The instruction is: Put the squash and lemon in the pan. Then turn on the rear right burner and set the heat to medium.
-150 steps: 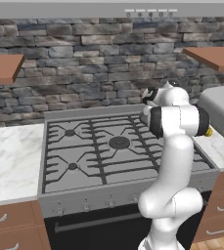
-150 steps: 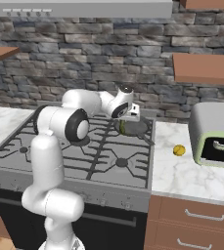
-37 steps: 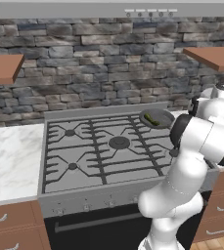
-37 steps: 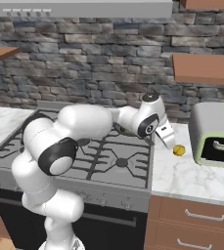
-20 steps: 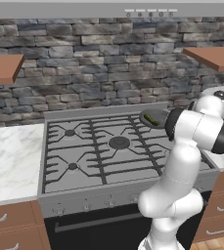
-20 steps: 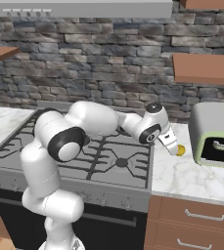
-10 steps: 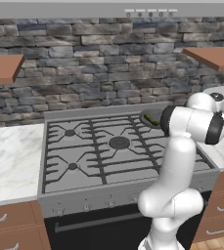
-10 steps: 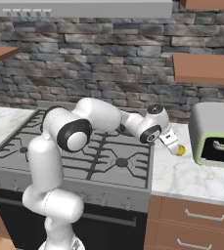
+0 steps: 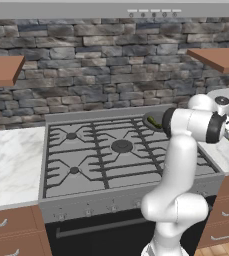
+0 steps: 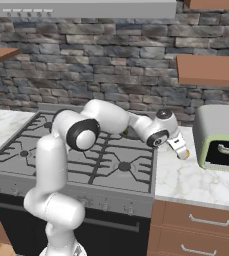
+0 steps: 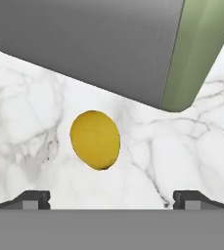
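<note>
One lemon (image 11: 95, 139) lies on the marble table (image 11: 30, 112). One pan (image 9: 153, 121) sits on the one stove (image 9: 111, 155), which has five burners. One green toaster oven (image 10: 219, 137) stands on the table. Two wooden wall shelves (image 9: 3, 70) flank the stove, under one range hood (image 9: 116, 8).

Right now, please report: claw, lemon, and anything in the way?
Claw open, above the counter. Lemon lies on marble beyond and below the fingertips, untouched. Toaster oven close behind the lemon, not touching it.
</note>
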You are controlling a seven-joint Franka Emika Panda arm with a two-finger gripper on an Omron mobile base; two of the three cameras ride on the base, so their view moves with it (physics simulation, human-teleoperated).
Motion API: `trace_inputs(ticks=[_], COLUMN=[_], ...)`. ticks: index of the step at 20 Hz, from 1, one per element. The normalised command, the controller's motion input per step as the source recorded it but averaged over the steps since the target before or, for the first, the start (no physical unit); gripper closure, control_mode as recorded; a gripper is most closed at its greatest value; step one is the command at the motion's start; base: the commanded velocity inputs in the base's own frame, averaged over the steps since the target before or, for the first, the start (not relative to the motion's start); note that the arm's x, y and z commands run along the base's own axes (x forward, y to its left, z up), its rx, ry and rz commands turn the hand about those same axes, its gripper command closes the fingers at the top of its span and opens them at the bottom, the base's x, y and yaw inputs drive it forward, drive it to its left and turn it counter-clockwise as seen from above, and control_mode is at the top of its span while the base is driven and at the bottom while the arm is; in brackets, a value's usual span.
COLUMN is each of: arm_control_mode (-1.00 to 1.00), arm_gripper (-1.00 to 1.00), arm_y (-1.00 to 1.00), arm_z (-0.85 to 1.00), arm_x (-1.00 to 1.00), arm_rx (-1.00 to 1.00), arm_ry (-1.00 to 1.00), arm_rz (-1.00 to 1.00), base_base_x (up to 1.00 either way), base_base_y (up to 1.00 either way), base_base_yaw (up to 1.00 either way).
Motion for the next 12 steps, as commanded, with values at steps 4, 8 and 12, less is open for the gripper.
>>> trace_inputs(ticks=[4, 8, 12], arm_control_mode=[-1.00, -1.00, -1.00], arm_gripper=[-1.00, -1.00, -1.00], arm_y=[-0.14, -0.16, -0.13], arm_z=[-0.16, -0.15, -0.16], arm_x=[0.14, 0.11, 0.11], arm_rx=[0.00, 0.00, 0.00], arm_ry=[0.00, 0.00, 0.00], arm_rz=[0.00, 0.00, 0.00], base_base_x=[0.00, 0.00, 0.00], base_base_y=[0.00, 0.00, 0.00], base_base_yaw=[0.00, 0.00, 0.00])
